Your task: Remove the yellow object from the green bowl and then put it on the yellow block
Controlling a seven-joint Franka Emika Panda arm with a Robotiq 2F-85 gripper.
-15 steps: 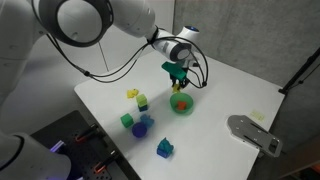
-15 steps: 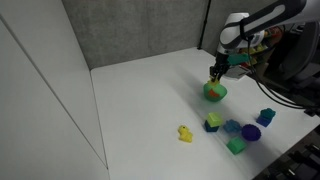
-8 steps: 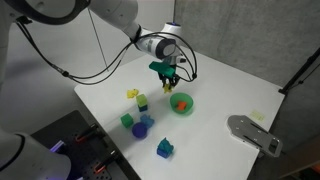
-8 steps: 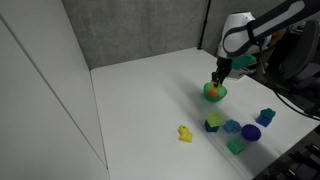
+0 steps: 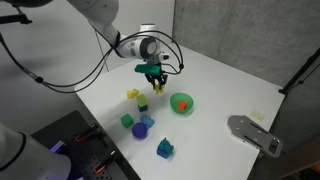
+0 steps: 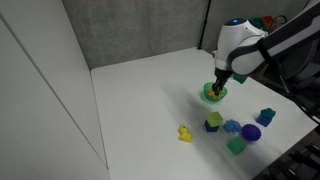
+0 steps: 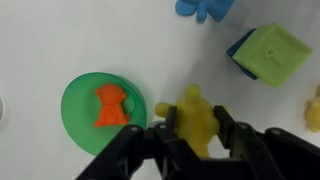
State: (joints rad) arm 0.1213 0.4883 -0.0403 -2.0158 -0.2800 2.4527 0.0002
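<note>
My gripper (image 7: pixel 190 135) is shut on the yellow object (image 7: pixel 193 115), a small yellow toy figure held between the fingers. In the wrist view the green bowl (image 7: pixel 82 118) lies just left of it with an orange-red piece (image 7: pixel 110 105) inside. In an exterior view the gripper (image 5: pixel 155 84) hangs left of the bowl (image 5: pixel 181 103), above the white table. In an exterior view the gripper (image 6: pixel 219 90) partly hides the bowl (image 6: pixel 211 95). A yellow toy (image 5: pixel 131 94) lies on the table near the gripper; it also shows in an exterior view (image 6: pixel 185 133).
A yellow-green cube on a blue block (image 7: pixel 272 55) sits right of the gripper in the wrist view and also shows in an exterior view (image 5: pixel 142 102). Green (image 5: pixel 127 121), purple (image 5: pixel 143 125) and blue (image 5: pixel 165 148) blocks lie nearer the table's front. A grey device (image 5: pixel 255 133) sits at the table's edge.
My gripper has moved from over the green bowl sideways toward the blocks, carrying the yellow object. The orange-red piece stays in the bowl.
</note>
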